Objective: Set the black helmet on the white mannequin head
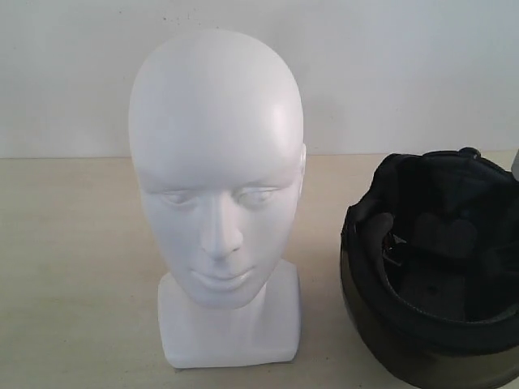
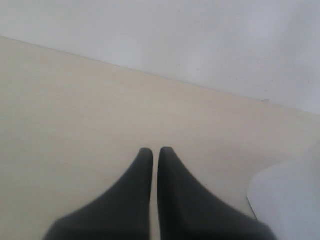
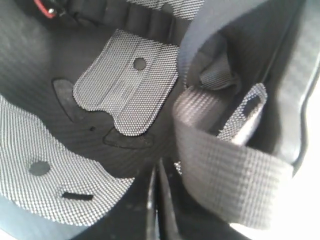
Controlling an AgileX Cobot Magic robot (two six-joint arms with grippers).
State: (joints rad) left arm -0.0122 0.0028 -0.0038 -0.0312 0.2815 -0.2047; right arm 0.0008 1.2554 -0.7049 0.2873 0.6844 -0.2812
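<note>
The white mannequin head (image 1: 215, 162) stands upright on its block base left of centre on the table, face toward the exterior camera. The black helmet (image 1: 438, 267) lies at the right with its padded opening turned up and toward the camera, visor edge at the bottom. Neither gripper shows in the exterior view. My right gripper (image 3: 158, 167) is shut over the helmet's opening, its tips close to the grey chin strap (image 3: 225, 165), with nothing seen between them. A bit of red buckle (image 3: 42, 9) shows deep inside. My left gripper (image 2: 155, 149) is shut over bare table.
The pale table (image 1: 65, 267) runs back to a white wall (image 1: 389, 73). A gap of table separates the head's base from the helmet. A white shape (image 2: 287, 200), cut off by the frame edge, lies near my left gripper in the left wrist view.
</note>
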